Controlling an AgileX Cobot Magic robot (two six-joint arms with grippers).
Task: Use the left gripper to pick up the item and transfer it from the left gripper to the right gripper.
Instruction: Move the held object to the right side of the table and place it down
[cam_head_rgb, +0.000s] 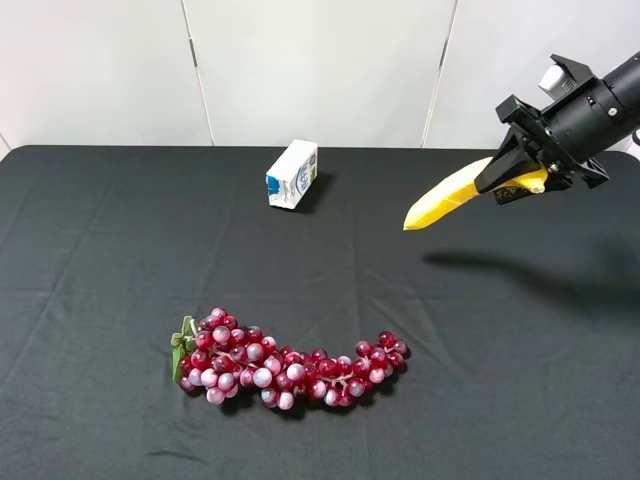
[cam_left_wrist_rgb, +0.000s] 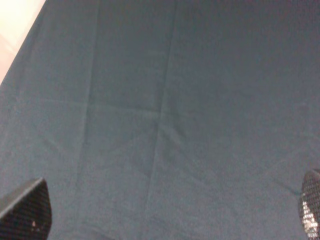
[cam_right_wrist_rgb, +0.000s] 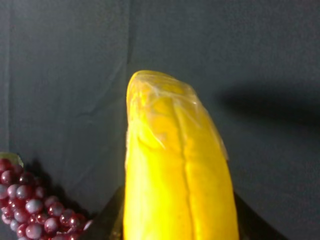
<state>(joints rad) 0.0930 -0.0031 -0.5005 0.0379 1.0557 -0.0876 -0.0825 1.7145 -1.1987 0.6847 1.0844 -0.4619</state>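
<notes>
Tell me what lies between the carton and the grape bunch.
Only bare black cloth separates the carton and the grape bunch, seen in the exterior high view.

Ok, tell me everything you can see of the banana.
The banana is plain yellow, smooth, long and gently curved, with a glossy, plastic-looking skin. It hangs in the air above the black cloth, free end tilted down. Only the right gripper touches it, jaws closed on its other end.

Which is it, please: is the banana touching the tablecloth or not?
Apart. The exterior high view shows the banana aloft in the right gripper, its shadow lying separately on the tablecloth.
</notes>
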